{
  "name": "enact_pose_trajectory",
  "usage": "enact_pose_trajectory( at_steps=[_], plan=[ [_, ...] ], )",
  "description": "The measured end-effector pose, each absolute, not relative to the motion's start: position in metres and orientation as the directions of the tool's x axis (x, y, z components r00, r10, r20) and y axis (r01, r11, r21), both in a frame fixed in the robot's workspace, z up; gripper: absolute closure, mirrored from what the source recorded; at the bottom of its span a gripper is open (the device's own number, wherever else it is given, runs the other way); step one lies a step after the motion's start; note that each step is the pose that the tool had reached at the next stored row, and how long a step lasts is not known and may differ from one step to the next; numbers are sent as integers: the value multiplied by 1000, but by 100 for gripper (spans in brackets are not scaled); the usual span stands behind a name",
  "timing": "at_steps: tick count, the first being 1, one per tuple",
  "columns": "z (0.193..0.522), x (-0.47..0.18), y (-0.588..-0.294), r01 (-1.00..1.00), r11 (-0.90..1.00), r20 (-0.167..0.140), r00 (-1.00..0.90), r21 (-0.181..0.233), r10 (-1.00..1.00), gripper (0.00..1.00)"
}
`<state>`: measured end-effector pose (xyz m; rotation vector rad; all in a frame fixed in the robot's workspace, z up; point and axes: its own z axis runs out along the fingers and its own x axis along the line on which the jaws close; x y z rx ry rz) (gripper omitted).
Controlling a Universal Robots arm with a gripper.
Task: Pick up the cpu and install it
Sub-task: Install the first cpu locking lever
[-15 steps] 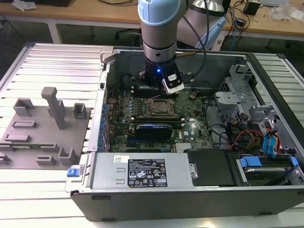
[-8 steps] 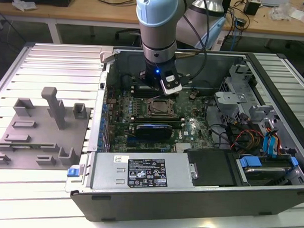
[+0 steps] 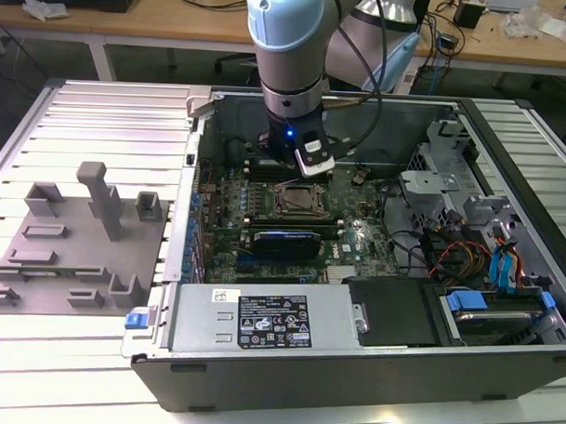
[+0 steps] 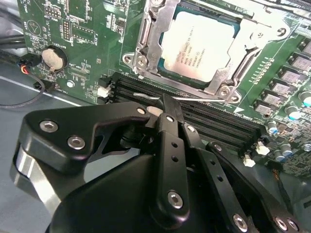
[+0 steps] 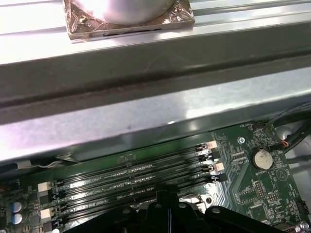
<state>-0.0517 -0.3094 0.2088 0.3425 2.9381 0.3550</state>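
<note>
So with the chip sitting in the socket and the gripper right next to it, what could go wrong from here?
1. The silvery-white square cpu lies in the open metal socket frame, not clamped, so a knock could shift it.
2. The black gripper, fingers together, hangs just over the black memory slots beside the socket; drifting down could scrape them.
3. The round silver coin battery and thin wires sit nearby and could snag.

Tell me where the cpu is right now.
In the second wrist view the cpu lies in the motherboard's socket frame, just beyond the memory slots and the gripper.
</note>
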Motion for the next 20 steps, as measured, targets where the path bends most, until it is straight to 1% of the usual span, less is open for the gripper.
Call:
enact_pose_trajectory(
  at_steps=[4,20],
  plan=[
    [204,-53,-309,203,945,-148,-958,255,246,89],
    [195,-53,-309,206,947,-155,-956,246,249,89]
  ],
)
